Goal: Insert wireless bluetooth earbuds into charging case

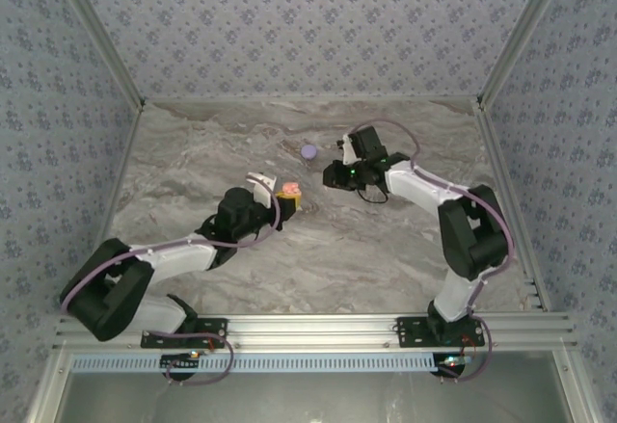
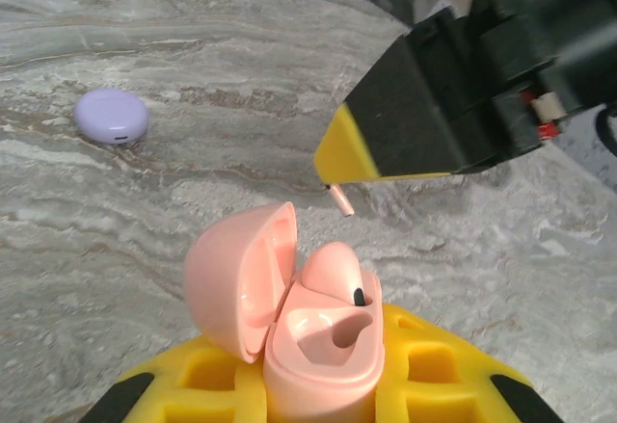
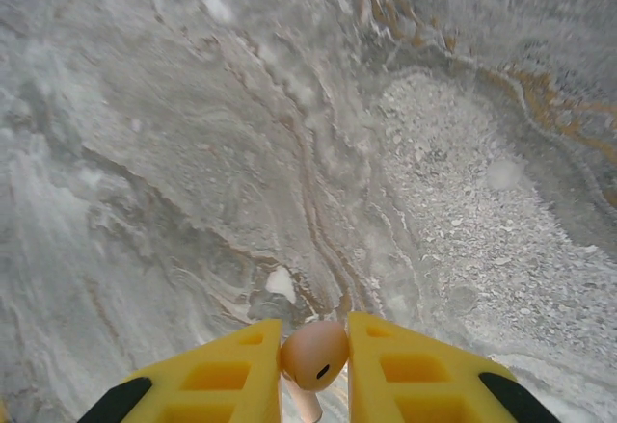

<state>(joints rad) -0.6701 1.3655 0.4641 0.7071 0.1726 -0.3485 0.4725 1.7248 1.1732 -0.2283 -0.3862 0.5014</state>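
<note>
Overhead, a grey marbled bench (image 1: 193, 278) spreads between patterned walls, with two arms bolted at its near edge. The left arm (image 1: 145, 269) reaches in from the near left corner towards the middle of the bench. The right arm (image 1: 463, 221) bends in from the near right corner to meet it.

The left gripper (image 1: 286, 196) sits just left of the bench's middle, its yellow fingers pressed against the base of a pink charging case (image 2: 323, 351), holding it upright. The case's lid (image 2: 241, 278) is hinged open to the left. The right gripper (image 1: 333, 174) hangs just right of the case, close but not touching, and its yellow fingers pinch a pink earbud (image 3: 314, 351).

A lilac case (image 1: 308, 151), round and closed, lies alone between the middle and the far edge of the bench.

Inside the pink case a second pink earbud (image 2: 333, 267) is seated in one socket; the socket beside it is empty. In the left wrist view, the thin stem of the pinched earbud pokes down from the right gripper's tip, just above the open case.
</note>
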